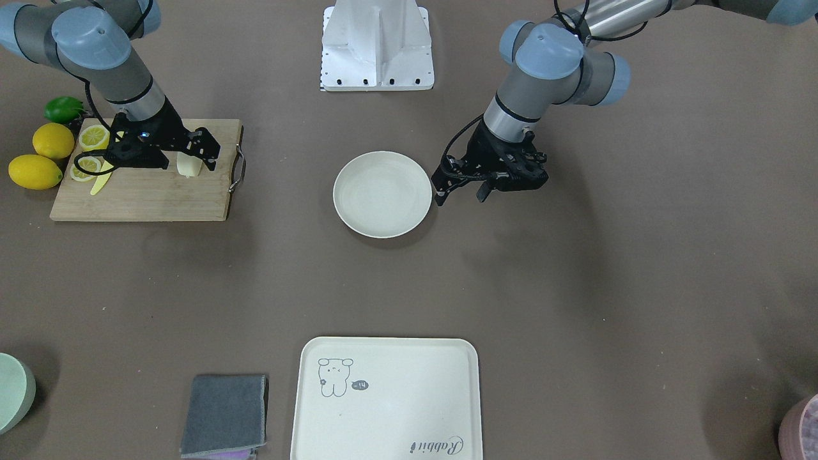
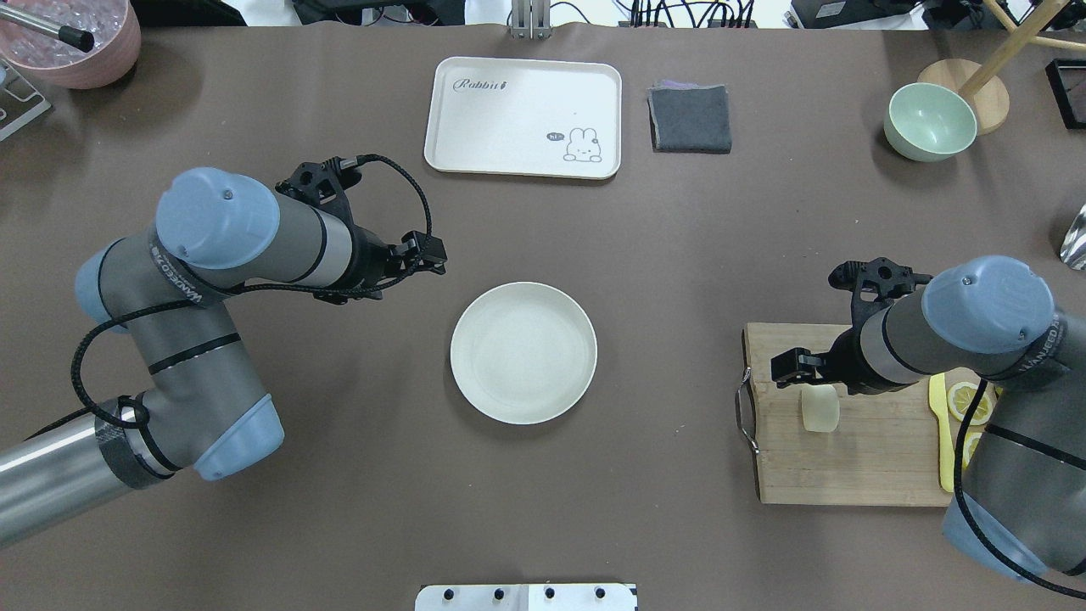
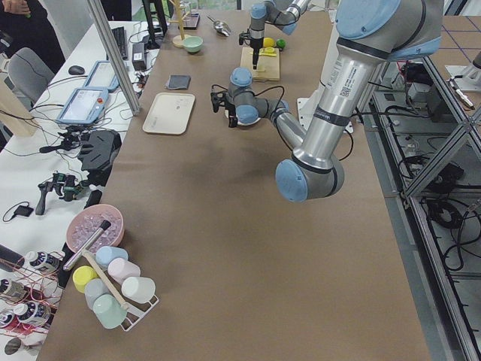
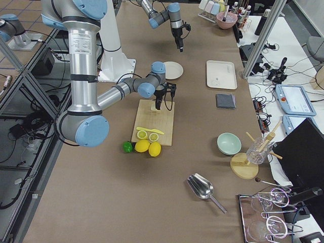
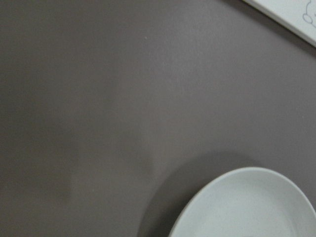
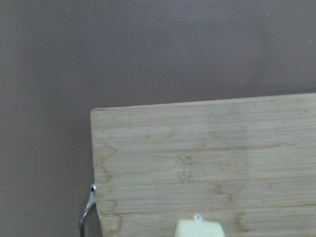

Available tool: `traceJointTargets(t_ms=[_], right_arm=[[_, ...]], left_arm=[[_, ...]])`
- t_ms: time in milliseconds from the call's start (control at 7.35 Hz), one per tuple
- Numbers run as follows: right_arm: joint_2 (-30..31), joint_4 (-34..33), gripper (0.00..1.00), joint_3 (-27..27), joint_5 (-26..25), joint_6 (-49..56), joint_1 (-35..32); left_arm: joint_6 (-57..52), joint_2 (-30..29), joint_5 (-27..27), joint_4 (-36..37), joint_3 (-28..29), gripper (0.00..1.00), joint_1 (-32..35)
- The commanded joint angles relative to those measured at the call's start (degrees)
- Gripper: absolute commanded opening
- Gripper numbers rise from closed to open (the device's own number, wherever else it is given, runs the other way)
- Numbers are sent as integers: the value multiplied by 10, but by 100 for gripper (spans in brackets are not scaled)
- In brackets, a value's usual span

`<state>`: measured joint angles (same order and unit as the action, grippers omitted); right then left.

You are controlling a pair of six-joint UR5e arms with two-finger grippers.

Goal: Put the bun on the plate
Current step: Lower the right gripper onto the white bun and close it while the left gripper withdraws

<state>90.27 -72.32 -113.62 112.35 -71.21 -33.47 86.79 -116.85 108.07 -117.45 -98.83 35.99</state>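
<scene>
The bun (image 2: 820,408) stands on the wooden board (image 2: 848,467) (near its handle end), beneath the right gripper (image 1: 195,156); its jaws stand wide open. Farther out, mid-table, lies the plate (image 2: 523,352), the left gripper (image 1: 461,191) beside it, jaws apart, holding nothing.

The cream tray (image 2: 509,119) carries the script word "Rabbit" near one corner, the only legible text.
</scene>
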Motion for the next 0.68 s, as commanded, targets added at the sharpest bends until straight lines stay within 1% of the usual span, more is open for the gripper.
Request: traceJointTargets(t_ms=[0,136,272,408,544], right_arm=[[21,1,100,-5,0,-4,16],[21,1,91,-9,-1,-6,19],[21,1,16,-16,-1,-14,19],[20,1,0,-19,-1,-14,15],[17,0,0,-18,-2,-14,8]], left_arm=[[-20,2,6,1,-1,98,15],[-20,2,6,1,-1,98,15],[-20,3,6,1,-1,98,16],[-20,10,6,0,-5,98,16],[-20,18,6,0,-14,98,20]])
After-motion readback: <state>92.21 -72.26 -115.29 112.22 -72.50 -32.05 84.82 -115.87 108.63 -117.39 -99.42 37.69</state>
